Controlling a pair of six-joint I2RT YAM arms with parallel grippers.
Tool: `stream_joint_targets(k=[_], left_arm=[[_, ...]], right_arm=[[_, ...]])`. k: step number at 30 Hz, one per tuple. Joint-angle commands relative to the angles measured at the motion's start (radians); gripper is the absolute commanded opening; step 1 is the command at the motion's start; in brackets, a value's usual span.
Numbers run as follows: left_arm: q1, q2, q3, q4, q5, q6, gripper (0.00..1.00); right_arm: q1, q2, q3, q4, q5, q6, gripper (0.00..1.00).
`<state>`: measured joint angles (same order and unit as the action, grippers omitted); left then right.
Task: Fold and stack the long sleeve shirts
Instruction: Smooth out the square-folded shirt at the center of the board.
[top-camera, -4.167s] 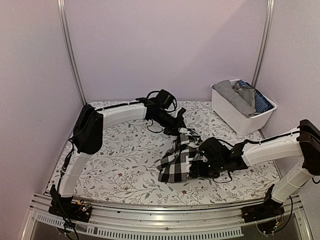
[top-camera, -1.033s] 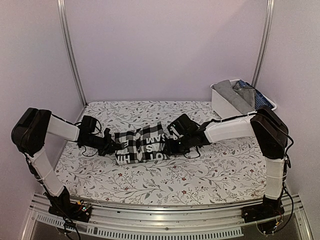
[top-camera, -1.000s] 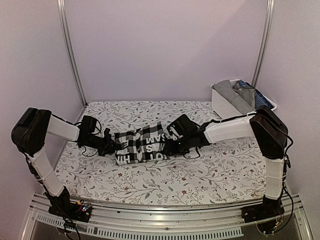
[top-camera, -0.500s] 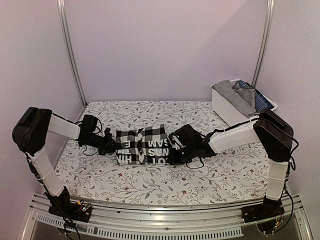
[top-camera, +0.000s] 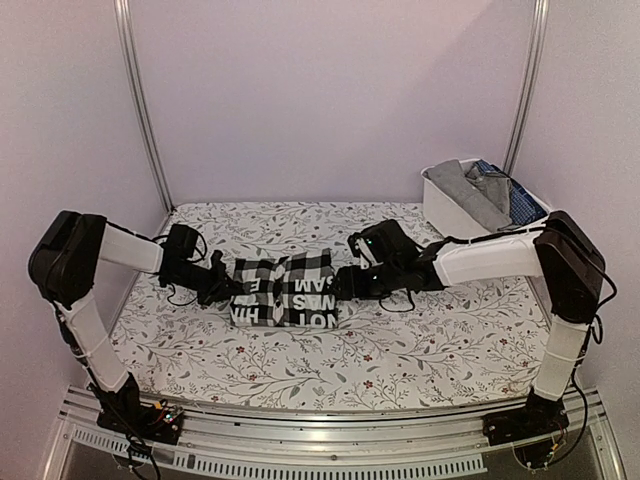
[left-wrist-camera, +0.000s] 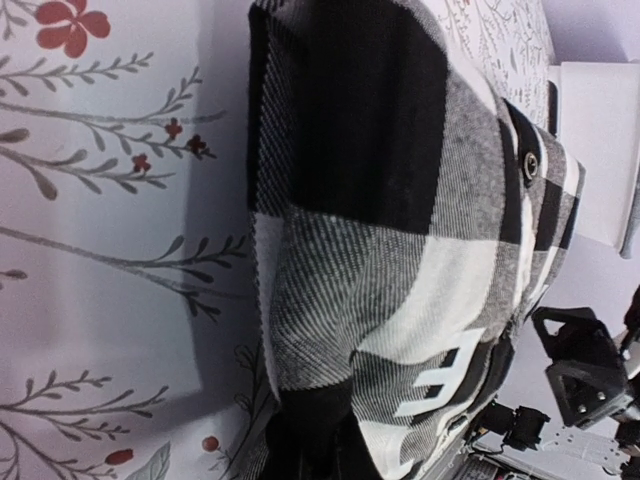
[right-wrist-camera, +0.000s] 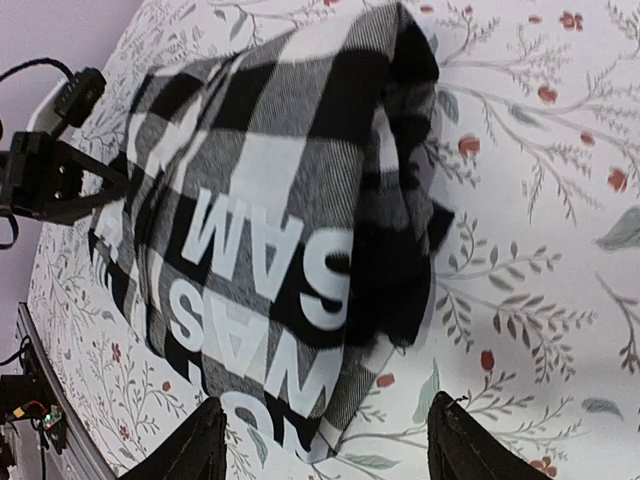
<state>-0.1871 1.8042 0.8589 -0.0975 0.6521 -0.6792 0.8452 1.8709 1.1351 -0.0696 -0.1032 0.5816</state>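
Looking at the checked shirt (top-camera: 285, 292) folded up in the middle of the table (top-camera: 420, 350), long side running left to right between both arms. Got the left gripper (top-camera: 222, 290) clenched at its left end, seemingly pinching cloth (can't see the fingers in that wrist view, so judging from above). Got the right gripper (right-wrist-camera: 330, 405) spread wide, holding nothing, moving just off the right end with the shirt straight ahead. Guessing next up: reaching forward for that right edge, being the nearer one there.
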Motion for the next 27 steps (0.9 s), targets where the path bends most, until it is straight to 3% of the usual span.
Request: stream_joint_targets(k=[1,9,15,23,24,27], left_arm=[[-0.006,0.028,0.026,-0.020,-0.020,0.028,0.00],[-0.016,0.039,0.053,-0.035,-0.024,0.033,0.00],[-0.021,0.040,0.059,-0.037,-0.027,0.032,0.00],[-0.028,0.052,0.058,-0.026,-0.024,0.027,0.00],[-0.028,0.052,0.058,-0.025,-0.024,0.027,0.00],[-0.028,0.051,0.057,-0.025,-0.024,0.028,0.00]], right_arm=[[-0.056,0.064,0.144,-0.002,-0.023,-0.068,0.68],[-0.079,0.254,0.353,-0.075,-0.029,-0.107,0.68],[-0.080,0.295,0.363,-0.080,-0.049,-0.103,0.66],[-0.078,0.310,0.391,-0.094,-0.089,-0.076,0.35],[-0.078,0.310,0.394,-0.110,-0.085,-0.072,0.34],[-0.077,0.294,0.371,-0.133,-0.050,-0.064,0.50]])
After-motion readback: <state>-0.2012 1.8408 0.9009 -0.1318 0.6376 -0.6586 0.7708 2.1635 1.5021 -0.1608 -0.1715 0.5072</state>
